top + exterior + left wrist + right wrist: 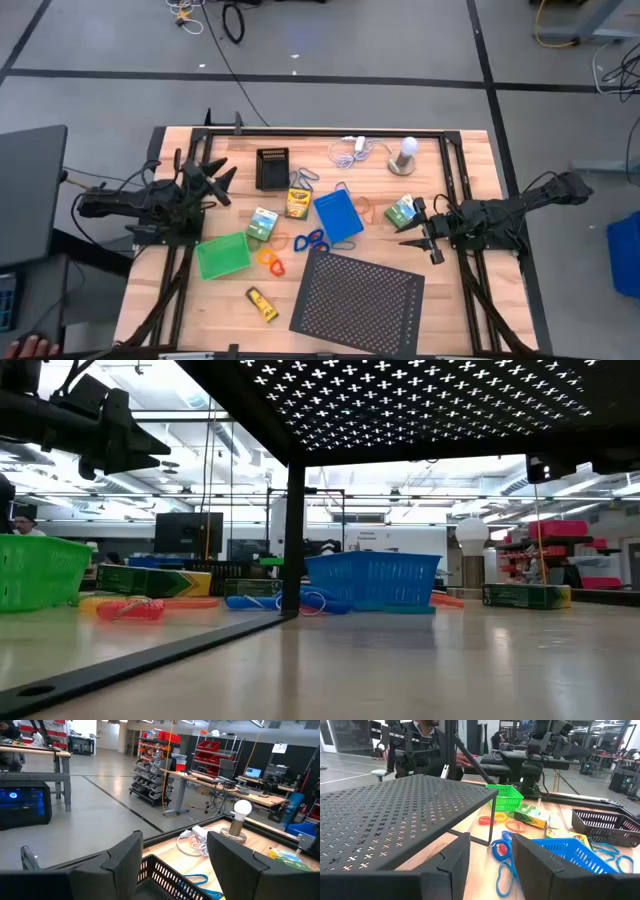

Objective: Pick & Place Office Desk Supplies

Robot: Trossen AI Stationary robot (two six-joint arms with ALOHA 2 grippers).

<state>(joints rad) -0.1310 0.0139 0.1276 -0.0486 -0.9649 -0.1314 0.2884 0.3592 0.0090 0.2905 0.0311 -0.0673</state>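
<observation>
My left gripper [222,176] hovers open at the table's left, pointing toward the black tray [272,168], whose rim [165,875] shows between its fingers; it touches nothing. My right gripper [418,230] stands open at the right, pointing left past a green-white box [402,211], and holds nothing. Ahead of it lie blue loops [502,852] and the blue tray [575,852]. The crayon box [297,200], a second green-white box [263,222], the green tray [222,255], orange loops [270,262] and the yellow tube [262,303] rest on the table.
A large black perforated sheet [360,293] stands raised on legs over the near middle of the table. A white bulb on a round base [405,155] and a coiled white cable [350,152] sit at the far edge. A black frame [320,131] borders the table.
</observation>
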